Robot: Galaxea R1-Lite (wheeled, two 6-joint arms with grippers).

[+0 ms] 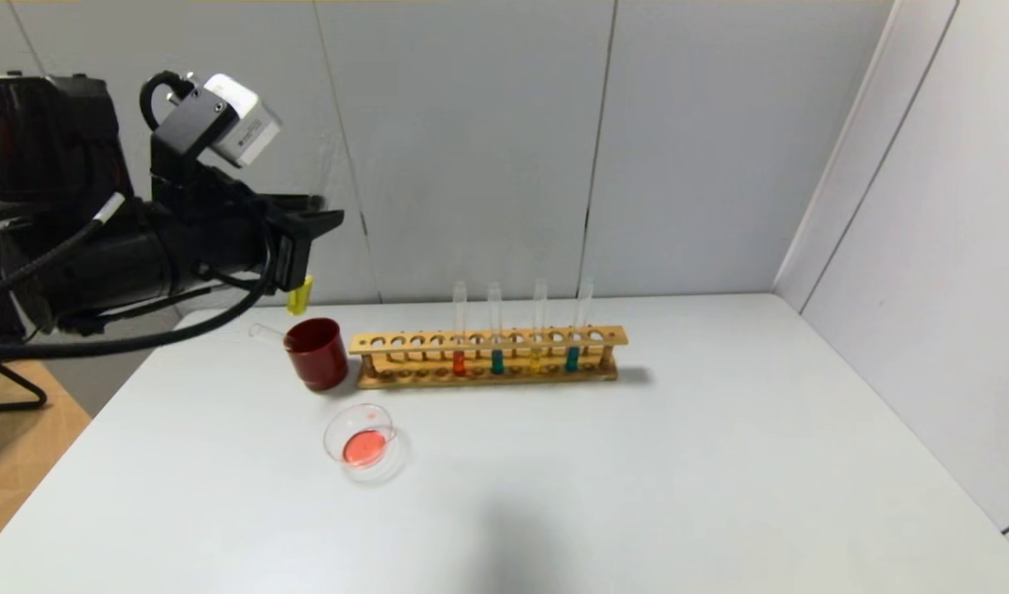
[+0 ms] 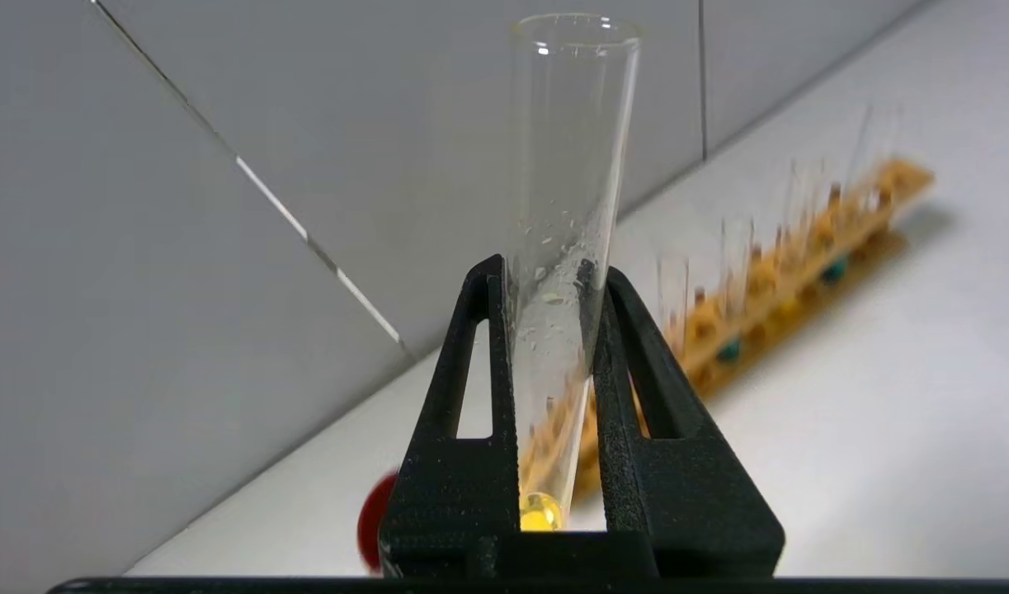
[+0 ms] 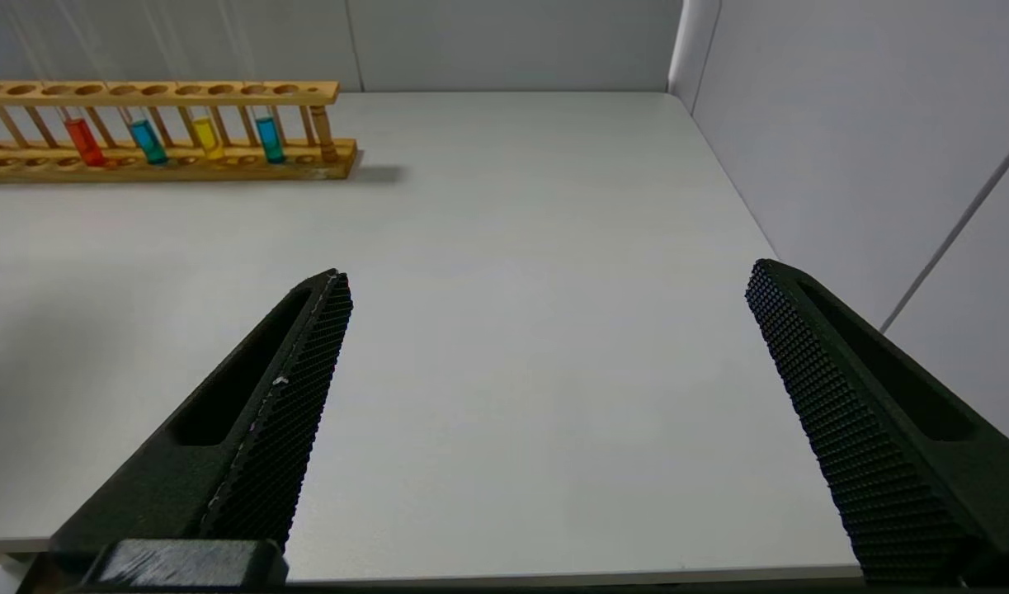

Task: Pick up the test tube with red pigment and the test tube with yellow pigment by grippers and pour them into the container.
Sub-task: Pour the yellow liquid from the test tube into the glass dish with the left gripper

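Observation:
My left gripper (image 1: 322, 216) is shut on a test tube with yellow pigment (image 1: 299, 296) and holds it in the air above and behind the dark red cup. In the left wrist view the gripper (image 2: 541, 276) clamps the glass tube (image 2: 570, 148), with yellow liquid at its bottom end (image 2: 539, 513). The container (image 1: 362, 445), a clear glass dish, sits in front of the cup and holds red liquid. A test tube with red pigment (image 1: 459, 361) and another yellow one (image 1: 536, 359) stand in the wooden rack (image 1: 487, 340). My right gripper (image 3: 545, 276) is open and empty over the table's front right.
The dark red cup (image 1: 316, 353) stands left of the rack with an empty clear tube (image 1: 265, 332) leaning out of it. Two teal tubes (image 1: 497, 360) stand in the rack. Grey walls close the back and right sides.

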